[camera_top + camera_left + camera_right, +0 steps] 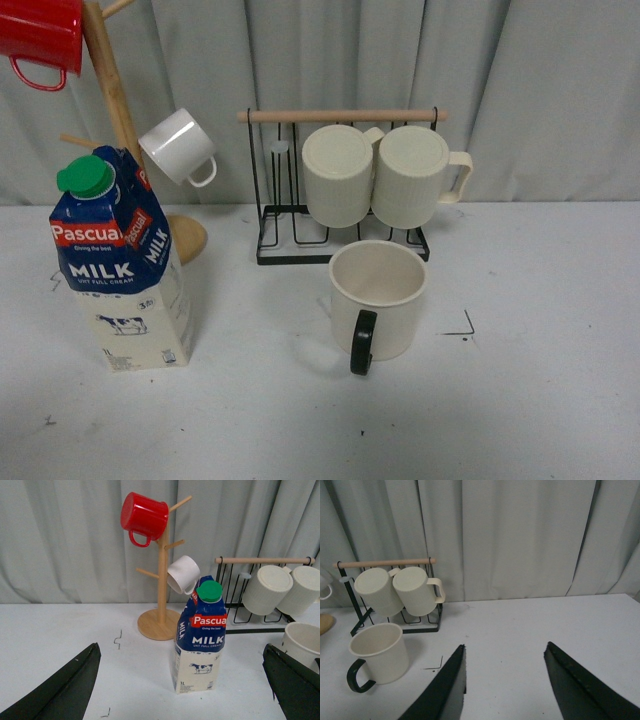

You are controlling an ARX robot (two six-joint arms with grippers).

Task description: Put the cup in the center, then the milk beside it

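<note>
At the far left of the front view a wooden tree (112, 95) stands on the white worktop (560, 400); a red mug (40, 35) hangs on its top branch and a white cup (178, 147) hangs lower, on the right side of it. The milk (120, 270) stands upright in front of the tree base, with the green cap on top and the label towards the camera; a small black mark (55, 282) lies just left of it. The left claw (180, 646) shows only in its wrist view; its two dark fingers (65, 690) are wide apart and grip nothing; the carton is seen between them, further ahead, and I see no contact.

The center (270, 350) is where the cup already stands. Behind it a black wire rack (290, 235) with a wooden bar carries two ribbed mugs (338, 172), touching each other, with their bottoms towards the camera. The cup (378, 300) stands upright just in front of the rack, open side up, with its black handle turned to the camera; it is well apart from the milk. Another corner mark (465, 328) lies near the cup, on its right.

The right claw (506, 645) is also spread and holds nothing; it hangs over bare worktop, with the cup off to one side in its wrist view. A grey curtain (560, 90) closes the back.
</note>
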